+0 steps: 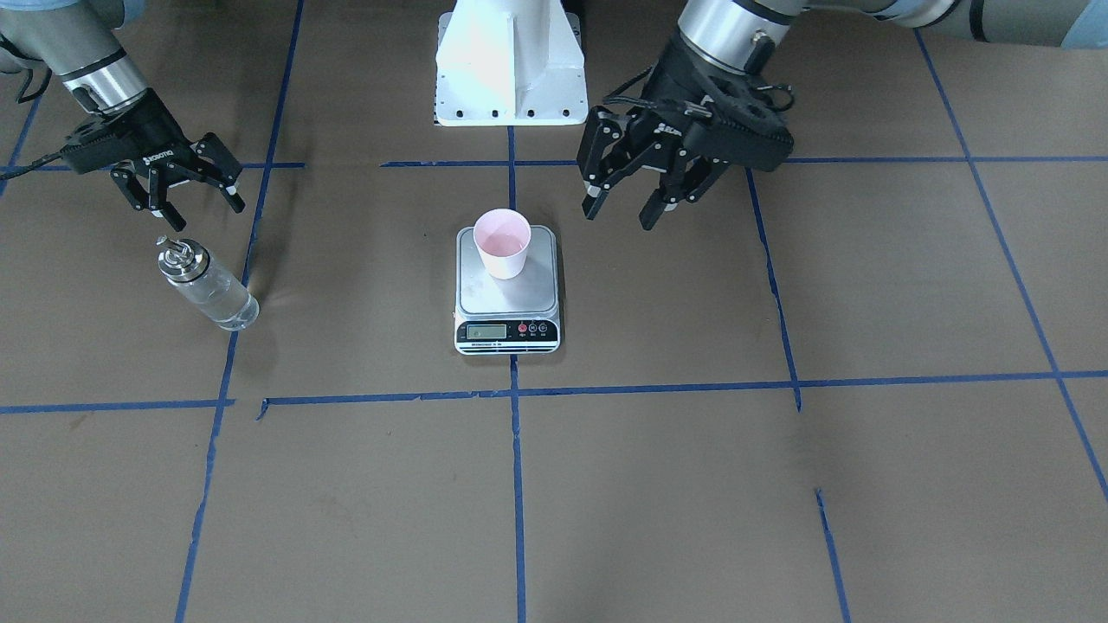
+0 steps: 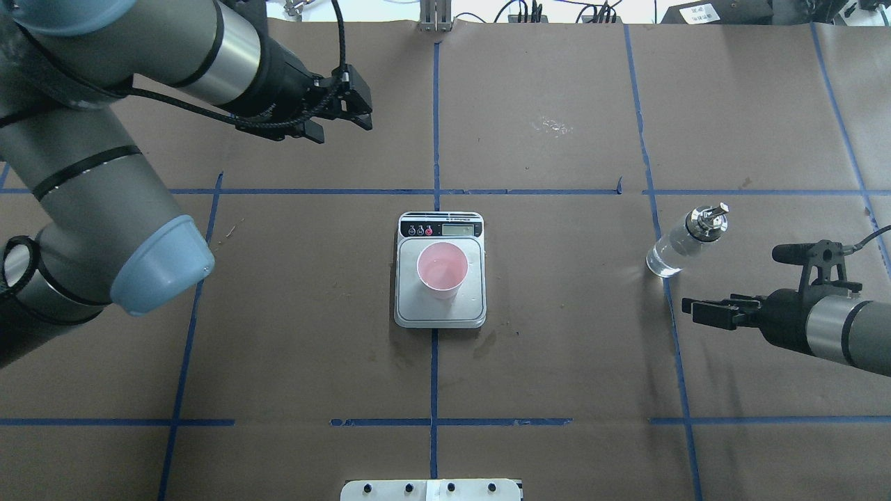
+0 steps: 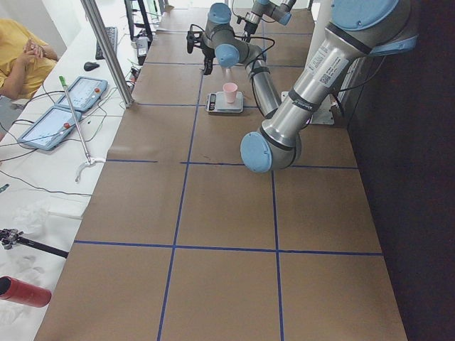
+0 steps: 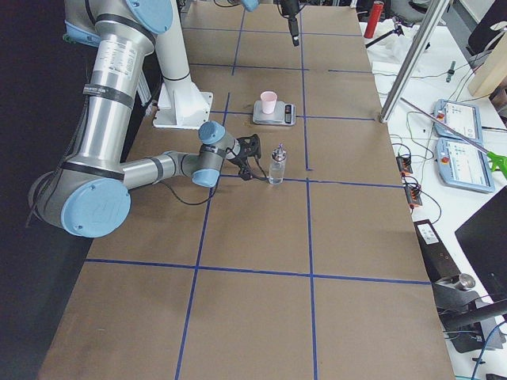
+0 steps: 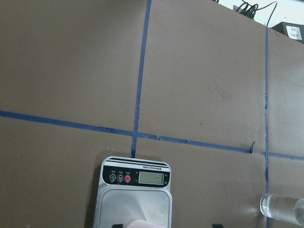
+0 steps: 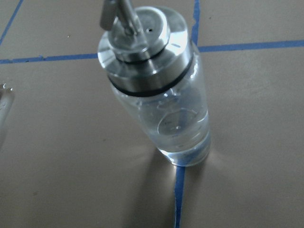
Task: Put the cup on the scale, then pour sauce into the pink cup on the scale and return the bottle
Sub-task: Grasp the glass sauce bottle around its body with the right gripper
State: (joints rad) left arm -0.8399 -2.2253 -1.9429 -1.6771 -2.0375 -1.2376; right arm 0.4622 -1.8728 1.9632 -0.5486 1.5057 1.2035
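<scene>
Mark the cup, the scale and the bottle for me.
cup (image 2: 442, 268): overhead view, on its pink inside.
scale (image 2: 418, 311): overhead view, on the bare steel platform beside the cup.
bottle (image 2: 679, 245): overhead view, on the clear glass body.

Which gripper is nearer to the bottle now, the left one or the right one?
Right. The right gripper hangs just beside the bottle, open; the left gripper is far off, beyond the scale.

Left hand (image 1: 621, 212) raised, jaws apart; right hand (image 1: 204, 213) low, jaws apart
</scene>
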